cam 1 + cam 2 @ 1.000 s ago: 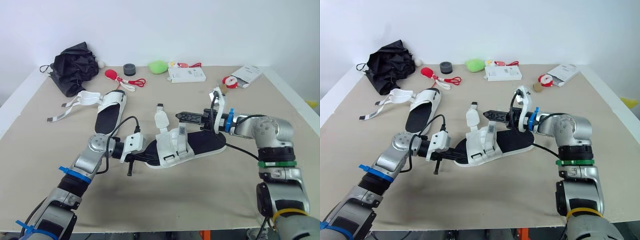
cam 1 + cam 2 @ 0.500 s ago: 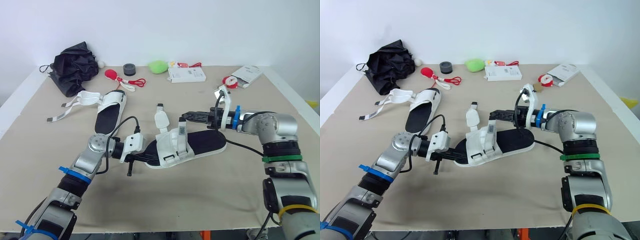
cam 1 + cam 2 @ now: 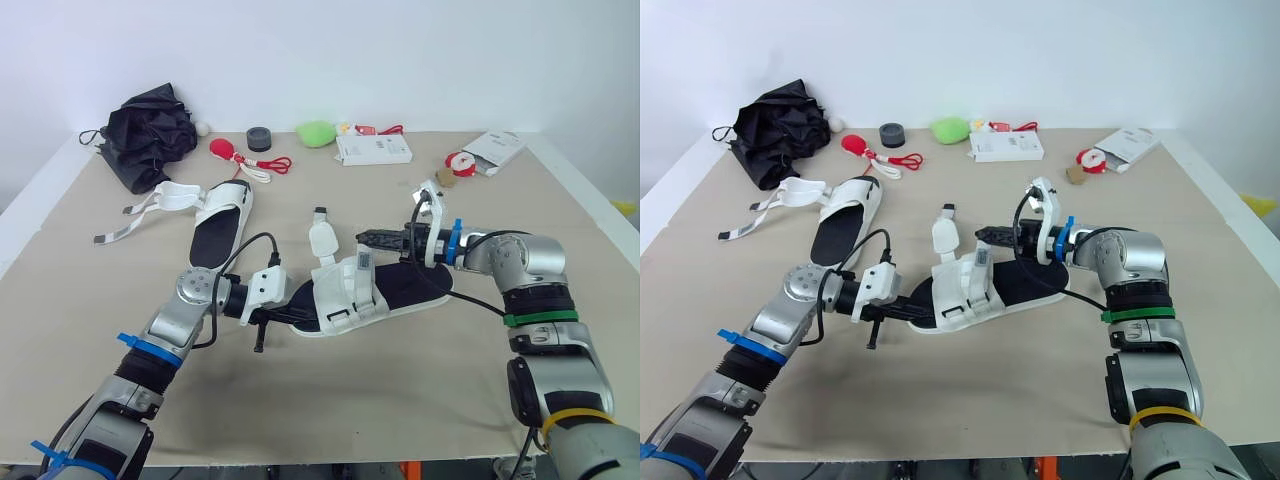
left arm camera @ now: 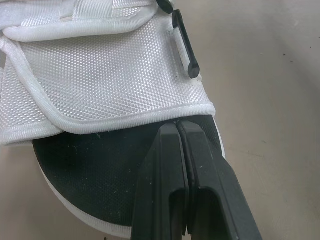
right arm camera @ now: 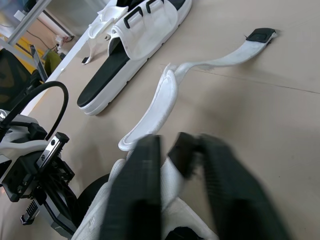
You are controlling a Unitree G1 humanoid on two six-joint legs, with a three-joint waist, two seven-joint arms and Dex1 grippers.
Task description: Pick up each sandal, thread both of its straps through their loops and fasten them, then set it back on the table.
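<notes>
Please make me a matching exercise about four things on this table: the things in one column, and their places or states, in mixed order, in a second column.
1. black umbrella
2. green lump
3. far sandal
4. near sandal

a. left tool at its toe end
b. far left corner of the table
c. straps spread out towards the left edge
d. next to the black tape roll

Pairs: 1-b, 2-d, 3-c, 4-a.

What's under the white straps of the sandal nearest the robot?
A black footbed shows bare behind the white straps, toward the heel. The stretch beneath the straps is covered and cannot be seen.
</notes>
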